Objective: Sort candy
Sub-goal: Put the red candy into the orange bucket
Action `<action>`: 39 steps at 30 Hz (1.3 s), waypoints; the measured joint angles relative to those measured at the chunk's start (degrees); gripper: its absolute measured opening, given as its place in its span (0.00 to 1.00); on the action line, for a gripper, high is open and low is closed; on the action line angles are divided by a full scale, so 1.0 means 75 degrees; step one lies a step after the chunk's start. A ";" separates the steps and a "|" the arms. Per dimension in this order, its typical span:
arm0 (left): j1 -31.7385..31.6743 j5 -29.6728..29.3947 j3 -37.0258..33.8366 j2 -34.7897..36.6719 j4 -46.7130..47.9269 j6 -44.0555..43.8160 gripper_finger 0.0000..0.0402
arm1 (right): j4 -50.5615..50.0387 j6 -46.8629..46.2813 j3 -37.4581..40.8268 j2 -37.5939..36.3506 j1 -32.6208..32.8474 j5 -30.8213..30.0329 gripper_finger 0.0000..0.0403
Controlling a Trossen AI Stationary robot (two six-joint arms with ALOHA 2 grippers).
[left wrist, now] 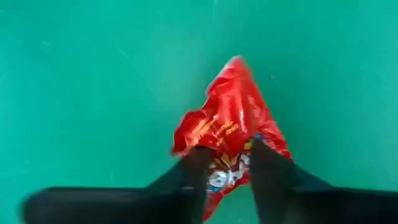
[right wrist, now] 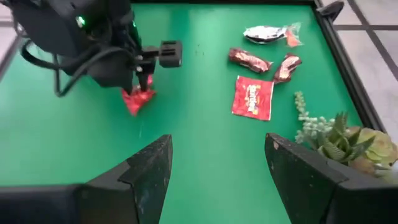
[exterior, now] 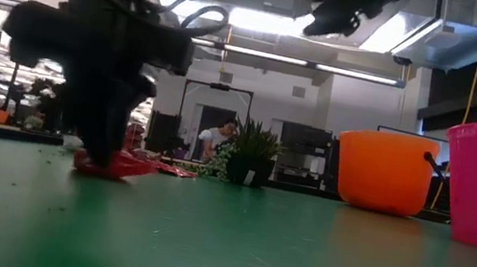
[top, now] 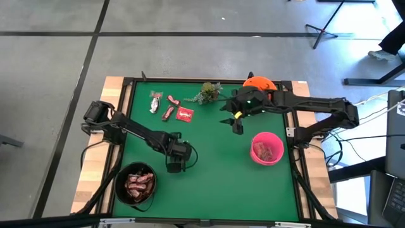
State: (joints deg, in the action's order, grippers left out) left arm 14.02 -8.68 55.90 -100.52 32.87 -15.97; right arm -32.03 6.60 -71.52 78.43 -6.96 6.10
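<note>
Left pincer [left wrist: 227, 165] pinches red candy [left wrist: 230, 127] (crumpled) on green mat [left wrist: 93, 93]

Even bright overhead light; low view backlit, near arm blurred; soft shadows.

No legible text anywhere. Crumpled red packet [left wrist: 230, 127] carries yellow-orange print, too blurred to read. Flat red square packet [right wrist: 252, 98], at 3 o'clock from the crumpled one in the right wrist view, has pale print, also unreadable.
</note>
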 joint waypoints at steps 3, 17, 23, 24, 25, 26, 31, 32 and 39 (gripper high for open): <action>-0.0004 -0.0397 0.0368 -0.0039 0.0338 -0.0170 0.07 | -0.0196 -0.0027 -0.0001 -0.0271 0.0153 -0.0015 0.63; 0.0273 -0.2671 0.2426 -0.0002 0.1390 -0.0382 0.00 | 0.2748 0.0115 0.1825 -0.0443 0.1330 -0.0160 0.63; 0.0431 -0.3754 0.2917 0.0007 0.1201 -0.0183 0.00 | 0.6008 -0.0869 0.3511 -0.0437 0.1207 0.0261 0.63; 0.0441 -0.3838 0.2925 0.0010 0.1049 -0.0106 0.00 | 0.6458 -0.1081 0.3710 -0.0436 0.1195 0.0295 0.63; 0.0440 -0.3888 0.2925 0.0010 0.0919 0.0002 0.00 | 0.6863 -0.1266 0.3874 -0.0422 0.1152 0.0313 0.63; 0.0438 -0.3959 0.2925 0.0010 0.0760 0.0101 0.00 | 0.7138 -0.1407 0.3965 -0.0382 0.1153 0.0309 0.63; 0.0329 -0.4034 0.2925 0.0012 -0.0771 0.0612 0.00 | 0.7579 -0.1854 0.4018 0.0062 0.1186 0.0354 0.63; 0.0311 -0.4038 0.2925 0.0012 -0.1050 0.0749 0.00 | 0.7594 -0.1940 0.4018 0.0179 0.1180 0.0352 0.63; 0.0295 -0.4127 0.2934 0.0034 -0.1718 0.1205 0.00 | 0.7611 -0.2285 0.4021 0.0689 0.1183 0.0167 0.62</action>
State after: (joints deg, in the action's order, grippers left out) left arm 16.24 -39.63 77.91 -100.26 19.98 -6.94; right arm 25.06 -10.54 -41.36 83.60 1.91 7.35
